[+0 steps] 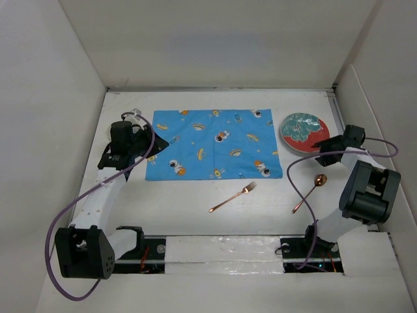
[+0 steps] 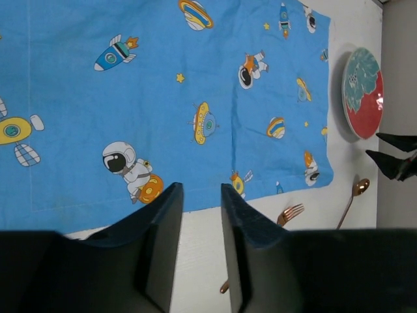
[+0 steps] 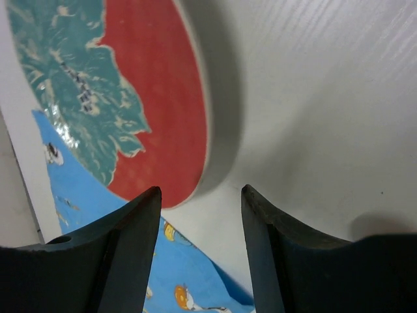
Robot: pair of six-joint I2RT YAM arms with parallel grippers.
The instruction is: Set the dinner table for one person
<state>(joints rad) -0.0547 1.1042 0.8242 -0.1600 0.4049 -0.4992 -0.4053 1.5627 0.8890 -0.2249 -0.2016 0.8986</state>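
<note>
A: Anything lying around the placemat (image 1: 212, 143)?

B: Plenty. Off its far right corner, a red and teal plate (image 1: 301, 127), flat on the white surface, patterned face mostly in view. Nearer, past the mat's front edge, a copper fork (image 1: 233, 196), tines angled toward the mat. Further right, a copper spoon (image 1: 311, 191), bowl pointing away, well apart from the fork.

A: And standing in the way of any of it?

B: Only the arms: left gripper (image 2: 201, 189) at the mat's left edge, fingers a narrow way apart, gripping nothing. Then right gripper (image 3: 201, 190) just beside the plate's near rim, jaws parted wider, likewise holding nothing. Cannot tell whether touching the rim or just short of it.

A: And the dinner table (image 1: 182, 208)?

B: Underneath everything: plain, white and matte, carrying mat, plate and cutlery, with both arms bolted along its near edge. Boxed in by white walls (image 1: 221, 39) on three sides
</note>
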